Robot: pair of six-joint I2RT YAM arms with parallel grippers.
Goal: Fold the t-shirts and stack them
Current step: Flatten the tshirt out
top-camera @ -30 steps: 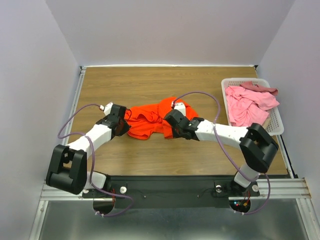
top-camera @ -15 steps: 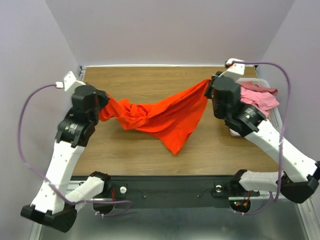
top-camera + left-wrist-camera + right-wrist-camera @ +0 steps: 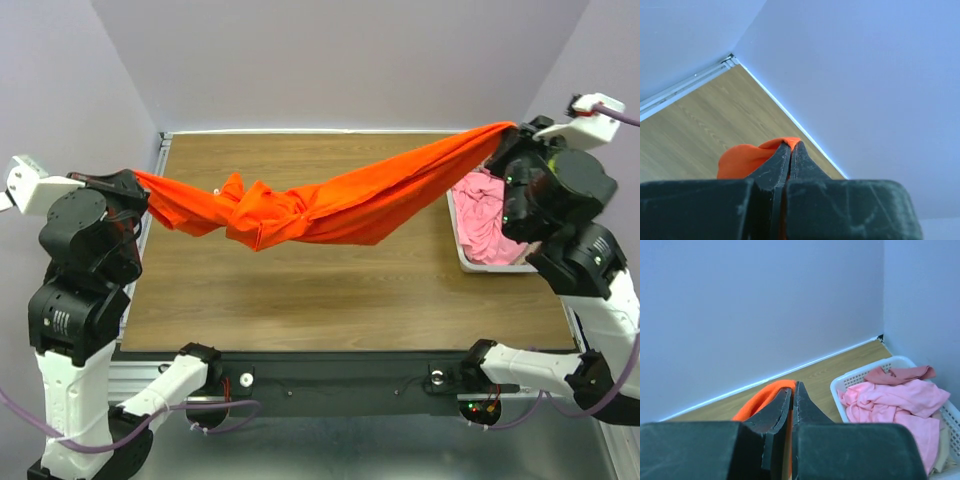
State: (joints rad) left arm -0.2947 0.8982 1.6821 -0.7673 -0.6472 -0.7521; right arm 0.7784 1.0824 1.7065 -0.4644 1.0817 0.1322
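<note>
T-shirt point(image 3: 330, 205), orange-red, aloft between left fingers point(image 3: 781, 161) and right fingers point(image 3: 803, 409), both pairs pinched tight on its ends.

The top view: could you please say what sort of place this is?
Likely a robot lab cell: plain walls around a wooden table, an orange-red t-shirt held between left gripper and right gripper, a white basket of pink shirts.

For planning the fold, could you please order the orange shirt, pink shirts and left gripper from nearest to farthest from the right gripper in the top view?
1. Orange shirt: right end pinched in the right gripper.
2. Pink shirts: in the basket, right side.
3. Left gripper: far left, on the shirt's other end.
</note>
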